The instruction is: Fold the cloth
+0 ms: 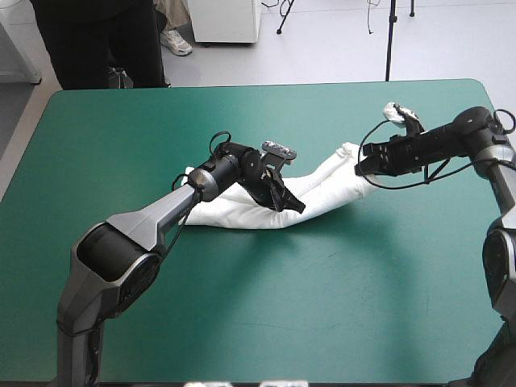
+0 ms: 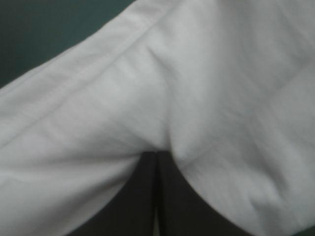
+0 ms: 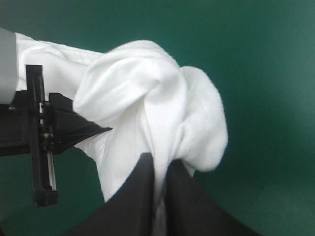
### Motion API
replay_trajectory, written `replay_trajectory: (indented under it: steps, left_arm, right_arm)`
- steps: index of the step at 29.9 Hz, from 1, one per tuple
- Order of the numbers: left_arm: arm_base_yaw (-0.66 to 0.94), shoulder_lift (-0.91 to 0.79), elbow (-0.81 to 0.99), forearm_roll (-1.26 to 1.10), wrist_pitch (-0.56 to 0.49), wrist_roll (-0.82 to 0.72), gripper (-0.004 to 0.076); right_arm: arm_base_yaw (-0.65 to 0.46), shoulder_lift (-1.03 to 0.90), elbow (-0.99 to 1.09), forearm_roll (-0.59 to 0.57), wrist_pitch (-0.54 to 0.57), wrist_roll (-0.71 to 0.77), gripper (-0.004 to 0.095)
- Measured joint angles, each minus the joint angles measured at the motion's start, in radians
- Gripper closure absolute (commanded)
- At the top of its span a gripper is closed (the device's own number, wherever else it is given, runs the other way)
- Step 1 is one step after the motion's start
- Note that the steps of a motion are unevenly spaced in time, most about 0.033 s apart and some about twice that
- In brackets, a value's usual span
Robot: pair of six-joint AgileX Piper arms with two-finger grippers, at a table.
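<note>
While my left gripper (image 1: 293,204) and right gripper (image 1: 360,166) each pinch the white T-shirt (image 1: 322,189), which stretches as a long rumpled band across the middle of the teal-green cover (image 1: 242,306), I judge the folding barely begun, with no neat fold made.

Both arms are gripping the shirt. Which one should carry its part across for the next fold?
Probably the right. The right gripper is shut on the T-shirt's right end, bunched and free to swing over. The left gripper is shut near the middle, better kept as an anchor.
</note>
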Motion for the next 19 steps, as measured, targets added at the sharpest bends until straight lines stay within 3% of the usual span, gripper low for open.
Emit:
replay_trajectory:
  steps: [13, 19]
  left_arm:
    - [-0.001, 0.000, -0.006, 0.012, 0.002, -0.004, 0.0733]
    - [-0.006, -0.014, -0.097, 0.246, 0.169, -0.106, 0.0733]
  right_arm:
    - [0.006, -0.056, -0.023, 0.000, 0.026, 0.015, 0.0925]
    - [0.006, -0.057, -0.024, 0.001, 0.026, 0.021, 0.0924]
